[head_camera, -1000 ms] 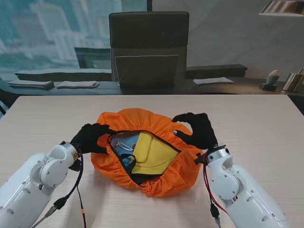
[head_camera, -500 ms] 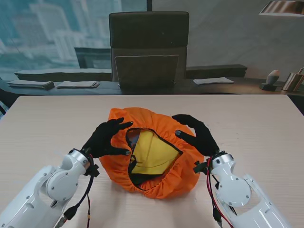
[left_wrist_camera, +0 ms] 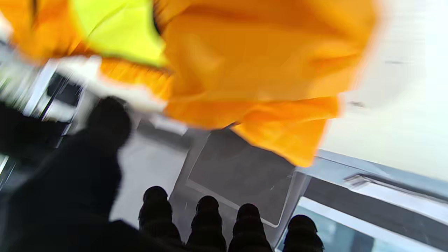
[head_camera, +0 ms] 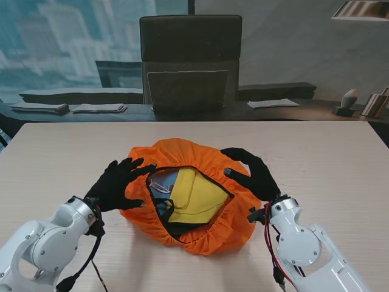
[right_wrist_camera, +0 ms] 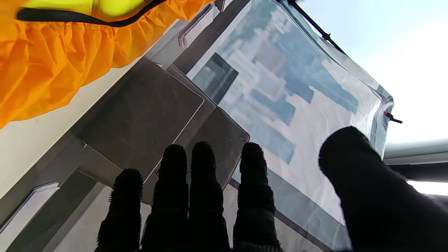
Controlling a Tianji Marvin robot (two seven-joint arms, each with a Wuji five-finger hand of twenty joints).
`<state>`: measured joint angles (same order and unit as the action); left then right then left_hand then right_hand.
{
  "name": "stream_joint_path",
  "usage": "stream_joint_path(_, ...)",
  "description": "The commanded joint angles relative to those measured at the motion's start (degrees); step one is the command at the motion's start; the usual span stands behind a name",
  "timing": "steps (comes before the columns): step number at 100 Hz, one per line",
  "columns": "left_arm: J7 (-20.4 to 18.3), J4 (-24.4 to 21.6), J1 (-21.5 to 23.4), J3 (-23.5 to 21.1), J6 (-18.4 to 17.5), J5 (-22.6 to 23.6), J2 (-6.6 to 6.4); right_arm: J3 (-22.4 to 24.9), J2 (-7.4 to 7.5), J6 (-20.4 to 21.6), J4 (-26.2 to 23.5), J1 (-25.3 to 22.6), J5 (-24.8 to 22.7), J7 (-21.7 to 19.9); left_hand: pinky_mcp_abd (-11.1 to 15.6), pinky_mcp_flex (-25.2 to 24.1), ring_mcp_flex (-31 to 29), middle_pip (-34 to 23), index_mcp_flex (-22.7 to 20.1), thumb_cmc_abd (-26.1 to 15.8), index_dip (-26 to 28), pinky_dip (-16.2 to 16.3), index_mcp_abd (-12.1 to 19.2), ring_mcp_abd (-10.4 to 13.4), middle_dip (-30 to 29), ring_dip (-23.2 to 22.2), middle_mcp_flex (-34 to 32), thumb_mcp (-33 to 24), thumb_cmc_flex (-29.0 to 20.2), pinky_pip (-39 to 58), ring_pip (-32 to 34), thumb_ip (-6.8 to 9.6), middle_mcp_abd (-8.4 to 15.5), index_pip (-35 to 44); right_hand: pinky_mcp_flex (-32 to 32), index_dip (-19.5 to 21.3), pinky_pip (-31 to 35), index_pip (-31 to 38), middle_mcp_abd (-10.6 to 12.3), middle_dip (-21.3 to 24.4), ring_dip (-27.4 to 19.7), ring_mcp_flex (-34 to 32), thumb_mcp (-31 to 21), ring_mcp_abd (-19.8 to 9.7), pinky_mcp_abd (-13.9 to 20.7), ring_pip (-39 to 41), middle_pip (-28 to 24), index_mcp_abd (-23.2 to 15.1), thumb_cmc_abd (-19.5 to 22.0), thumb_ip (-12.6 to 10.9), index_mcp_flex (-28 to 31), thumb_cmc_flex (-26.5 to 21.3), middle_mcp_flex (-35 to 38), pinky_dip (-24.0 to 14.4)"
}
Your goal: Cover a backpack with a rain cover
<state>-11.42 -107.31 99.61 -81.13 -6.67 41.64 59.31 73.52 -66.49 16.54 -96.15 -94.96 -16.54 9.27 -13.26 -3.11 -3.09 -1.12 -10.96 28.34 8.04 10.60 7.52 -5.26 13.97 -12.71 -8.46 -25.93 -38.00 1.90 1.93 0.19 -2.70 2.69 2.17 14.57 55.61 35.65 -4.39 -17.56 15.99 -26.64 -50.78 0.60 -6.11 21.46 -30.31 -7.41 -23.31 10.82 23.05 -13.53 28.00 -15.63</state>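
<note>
Both hands flank the bundle mid-table: the left hand (head_camera: 115, 184) has its fingers spread wide at the rain cover's (head_camera: 206, 228) left edge, holding nothing, and the right hand (head_camera: 252, 173) curls loosely open over the right side. Inside the orange cover's black-rimmed opening lies the yellow backpack (head_camera: 193, 198). Bare table (head_camera: 340, 158) stretches broadly to either side and towards the far chair (head_camera: 190, 61).
</note>
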Motion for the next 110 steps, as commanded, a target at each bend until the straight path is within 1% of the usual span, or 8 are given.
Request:
stream_joint_path(1, 0.7, 3.7, -2.2, 1.7, -1.1, -8.8, 1.83, -0.6, -0.15, 0.2, 0.0, -0.1, 0.1, -0.6, 0.4, -0.4, 1.4, 1.2, 2.1, -4.4, 0.5, -1.9, 1.1, 1.1, -1.8, 1.7, 2.3, 14.1, 3.4, -2.3, -2.0, -2.97, 0.6, -2.0, 0.8, -1.2, -1.2, 0.4, 1.5, 0.8, -0.5, 1.7, 0.9, -1.9, 2.1, -0.5, 0.5, -1.5, 0.8, -1.8, -2.0, 1.4, -1.9, 0.9)
stream_joint_path(2, 1.4, 4.2, -2.5, 2.0, -1.4, -9.4, 1.98, -0.6, -0.16, 0.2, 0.0, 0.0, 0.0, -0.6, 0.4, -0.4, 1.4, 1.2, 2.1, -4.7, 0.5, -2.0, 1.1, 1.2, -1.8, 1.7, 2.3, 14.7, 3.9, -2.2, -2.0, -3.06, 0.6, -2.0, 0.8, -1.2, -1.2, 0.5, 1.5, 0.8, -0.5, 1.7, 0.8, -2.1, 2.2, -0.5, 0.5, -1.5, 0.8, -1.9, -2.0, 1.3, -1.9, 0.9)
stream_joint_path(4, 2.7, 5.2, -3.1, 2.6, -2.1, -10.3, 2.27, -0.8, -0.17, 0.2, 0.0, 0.0, -0.1, -0.4, 0.7, -0.4, 1.3, 1.1, 2.1, -7.8, 1.3, -1.2, 0.8, 1.3, -1.0, 1.2, 2.2, 22.5, 2.0, -2.3, -2.0, -2.23, 0.7, -0.9, 0.8, -1.2, -1.2, 0.6, 1.6, 0.8, -0.5, 1.7, 0.7, -2.2, 2.3, -0.5, 0.4, -1.5, 0.8, -1.9, -1.9, 1.2, -1.9, 0.9)
stream_joint_path(9, 6.3, 8.0, -4.9, 4.5, -3.9, -13.1, 3.14, -1.1, -0.2, 0.2, 0.2, 0.1, -0.8, 0.0, 0.9, -0.4, 1.3, 0.4, 1.9, -10.9, 2.0, -0.2, -0.1, 1.3, 0.3, 0.4, 2.1, 26.2, 2.9, -1.6, -1.4, -2.29, 0.5, 1.0, 1.0, -1.2, -1.3, 0.7, 1.9, 0.7, -0.5, 2.1, 0.1, -2.7, 2.9, -0.6, 0.3, -1.8, 0.8, -2.0, -2.4, 1.3, -2.6, 0.9)
stream_joint_path(29, 10.7, 15.9, -11.0, 10.7, -5.9, -23.3, 5.28, -2.3, -0.57, -0.7, 1.0, 0.4, -1.2, 1.5, 4.0, -0.3, 1.1, -0.9, 1.6, -16.5, 1.8, 2.9, -3.1, 2.3, 3.9, -2.5, 1.6, 27.1, 5.2, -0.1, -0.6, -2.7, 0.8, 7.8, 1.9, -1.6, -2.1, 1.7, 4.1, 0.4, -0.8, 4.1, -6.7, -5.8, 5.4, -1.4, -0.6, -2.3, 1.0, -2.2, -4.8, 3.0, -5.2, 2.0)
stream_joint_path(44, 10.3, 19.5, -13.8, 13.1, -5.8, -26.5, 5.76, -2.8, -0.8, -2.6, 1.6, 0.9, -1.8, 2.5, 4.8, 0.0, 1.1, -1.8, 1.8, -18.2, 2.5, 3.6, -3.7, 2.7, 3.7, -3.1, 1.1, 26.9, 3.9, 0.0, -0.5, -2.48, 0.8, 10.8, 2.0, -1.8, -4.1, 1.7, 4.5, 0.4, -1.0, 5.4, -5.9, -6.4, 6.2, -1.9, -0.8, -2.8, 1.8, -2.0, -5.4, 3.1, -6.8, 3.2)
stream_joint_path(69, 11.4, 21.3, -14.9, 14.0, -6.8, -24.9, 5.89, -2.9, -0.82, -4.2, 1.4, 1.0, -1.8, 2.4, 2.1, 3.2, -0.1, -6.1, 2.0, -17.2, 6.0, 5.4, -2.3, 0.9, 2.9, -5.1, -1.0, 26.2, 2.0, 1.6, 2.9, -1.58, 0.0, 19.0, 2.1, -2.0, -5.0, 1.8, 3.9, 0.7, -1.2, 5.8, -1.1, -5.2, 4.6, -2.1, -0.5, -3.1, 1.6, -1.7, -5.0, 2.8, -7.3, 3.8)
stream_joint_path(110, 11.2, 21.4, -15.2, 14.5, -7.0, -23.9, 5.74, -2.6, -0.84, -4.0, 1.1, 0.7, -2.0, 2.7, 1.3, 3.7, -0.6, -7.6, 2.3, -16.8, 6.7, 5.9, -1.8, 0.1, 1.1, -4.7, -1.5, 26.1, 1.7, 1.8, 4.4, -1.37, -0.4, 20.8, 2.1, -1.9, -4.1, 2.1, 3.3, 0.6, -1.0, 5.6, 0.5, -4.8, 4.0, -1.6, -0.8, -3.3, 1.5, -1.7, -4.5, 2.3, -6.9, 2.8)
